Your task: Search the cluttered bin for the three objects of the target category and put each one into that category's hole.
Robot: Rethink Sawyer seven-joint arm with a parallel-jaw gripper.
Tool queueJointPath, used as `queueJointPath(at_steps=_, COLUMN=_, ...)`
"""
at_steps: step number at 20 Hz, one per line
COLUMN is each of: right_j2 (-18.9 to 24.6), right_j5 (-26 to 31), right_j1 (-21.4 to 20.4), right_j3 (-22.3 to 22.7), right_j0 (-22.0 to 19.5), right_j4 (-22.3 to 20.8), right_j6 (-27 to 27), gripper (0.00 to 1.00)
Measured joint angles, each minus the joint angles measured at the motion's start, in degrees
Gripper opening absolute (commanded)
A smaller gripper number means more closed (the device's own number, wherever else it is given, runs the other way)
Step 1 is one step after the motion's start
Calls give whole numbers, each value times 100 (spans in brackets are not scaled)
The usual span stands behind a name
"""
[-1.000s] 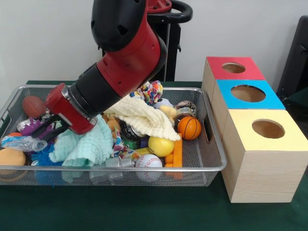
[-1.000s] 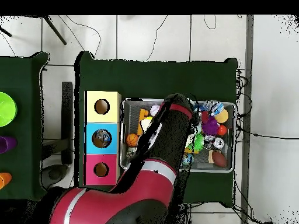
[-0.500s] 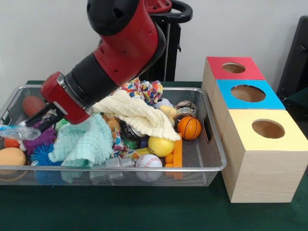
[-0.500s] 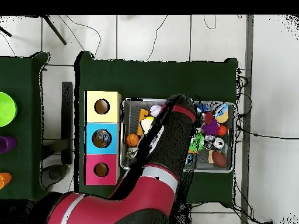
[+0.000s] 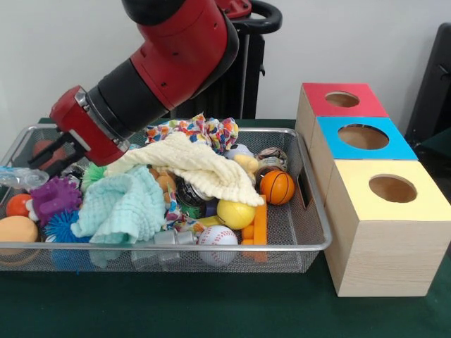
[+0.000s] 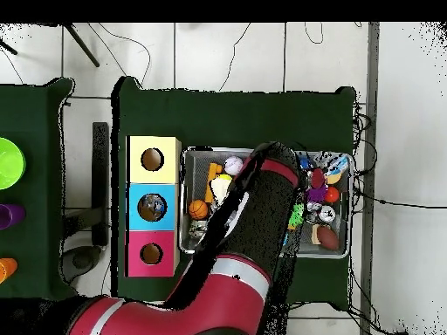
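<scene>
cream cloth [image 5: 201, 167] and mint cloth [image 5: 123, 206] cover toys in the bin [image 5: 310, 211].

The table, covered in dark green cloth [image 5: 211, 310], carried a silver wire-mesh bin [image 5: 296, 243] packed with toys and cloths. Just beside the bin stood a row of three pale wooden boxes, each with a round hole: yellow-topped [image 5: 387, 232], blue-topped [image 5: 363, 137], red-topped [image 5: 342, 100].

A wire bin [image 5: 310, 243] on the green table is heaped with balls, cloths and toys. To its right stand three wooden boxes [image 5: 384, 236], topped red, blue and yellow from far to near, each with a round hole [image 5: 392, 188].
</scene>
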Motion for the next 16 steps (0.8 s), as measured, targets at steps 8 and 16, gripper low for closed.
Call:
queueJointPath(at_steps=8, right_j2=-1, right_j5=0, right_j1=-154, right_j3=172, right_j0=8, right_j4=0, right_j6=0, gripper=0)
queueJointPath(at_steps=16, right_j2=0, right_j5=0, right_j1=-220, right_j3=299, right_j0=18, right_j4=0, right_j6=0, gripper=0)
